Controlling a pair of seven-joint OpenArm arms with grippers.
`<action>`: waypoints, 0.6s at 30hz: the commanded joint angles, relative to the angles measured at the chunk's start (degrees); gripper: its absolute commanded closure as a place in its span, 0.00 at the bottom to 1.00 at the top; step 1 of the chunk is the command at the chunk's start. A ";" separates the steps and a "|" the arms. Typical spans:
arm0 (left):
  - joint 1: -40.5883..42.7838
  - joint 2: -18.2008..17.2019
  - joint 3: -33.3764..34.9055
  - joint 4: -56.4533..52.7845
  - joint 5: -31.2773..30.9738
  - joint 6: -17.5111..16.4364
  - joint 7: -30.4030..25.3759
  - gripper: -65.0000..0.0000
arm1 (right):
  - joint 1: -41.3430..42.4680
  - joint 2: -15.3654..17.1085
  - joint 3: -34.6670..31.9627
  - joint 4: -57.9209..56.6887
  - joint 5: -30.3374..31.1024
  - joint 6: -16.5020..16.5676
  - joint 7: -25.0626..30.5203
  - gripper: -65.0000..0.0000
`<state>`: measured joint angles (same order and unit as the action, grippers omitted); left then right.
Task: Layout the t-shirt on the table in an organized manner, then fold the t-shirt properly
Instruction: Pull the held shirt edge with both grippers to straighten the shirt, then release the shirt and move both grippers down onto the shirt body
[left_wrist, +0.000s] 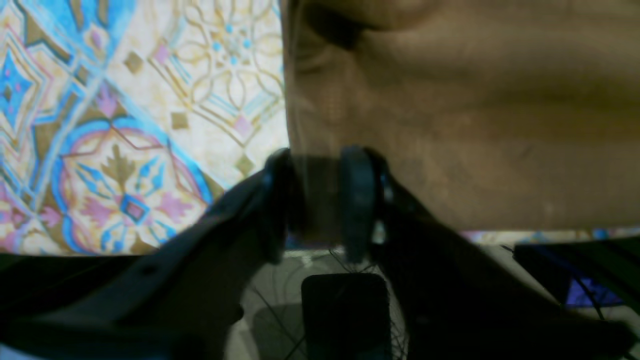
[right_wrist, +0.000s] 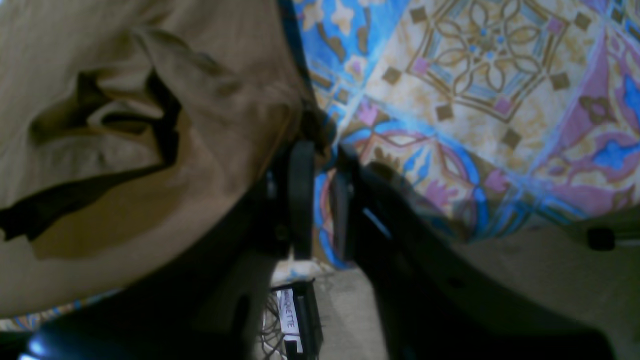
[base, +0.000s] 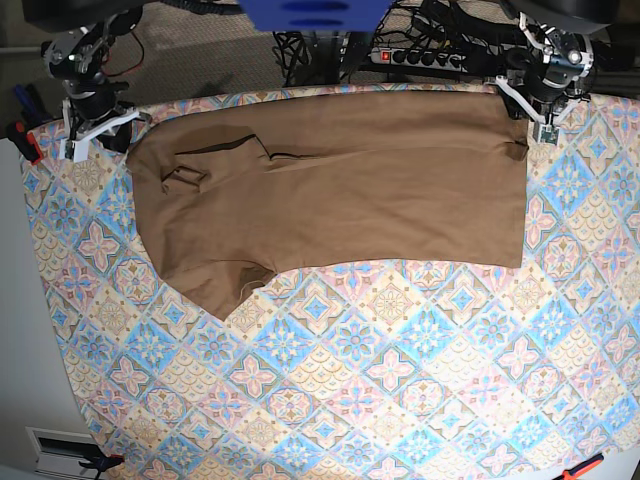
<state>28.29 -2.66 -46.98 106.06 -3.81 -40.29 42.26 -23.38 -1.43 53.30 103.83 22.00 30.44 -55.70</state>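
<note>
The t-shirt (base: 340, 190) lies mostly flat along the worktop (base: 350, 380) far edge, soft and floppy so I'd grab hem corners; left fingers (left_wrist: 357, 200) part-open around its edge, right fingers (right_wrist: 300, 195) slightly apart beside it, holding nothing.

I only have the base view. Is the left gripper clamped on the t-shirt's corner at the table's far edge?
Observer: No. In the left wrist view the left gripper has its jaws apart. The t-shirt edge lies between them and does not look pinched.
Operator: And the right gripper?
Observer: It is open too. In the right wrist view the table cloth shows through the gap of the right gripper, and the shirt only reaches its fingertips.
</note>
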 joint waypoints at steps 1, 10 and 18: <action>0.32 -0.47 -0.53 0.88 -0.10 0.29 -0.63 0.59 | -0.05 0.68 0.28 1.18 0.73 0.29 1.07 0.81; 2.08 -0.38 -0.71 7.04 -0.54 0.29 -0.63 0.47 | 0.04 0.68 0.11 1.18 0.64 0.29 1.07 0.70; -0.21 4.72 -2.73 13.02 -0.80 0.29 -0.99 0.48 | -0.14 0.68 0.11 3.11 0.73 0.29 1.07 0.70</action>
<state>28.45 2.57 -49.47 117.69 -3.86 -40.34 42.74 -23.42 -1.39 53.15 105.67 21.80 30.41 -55.88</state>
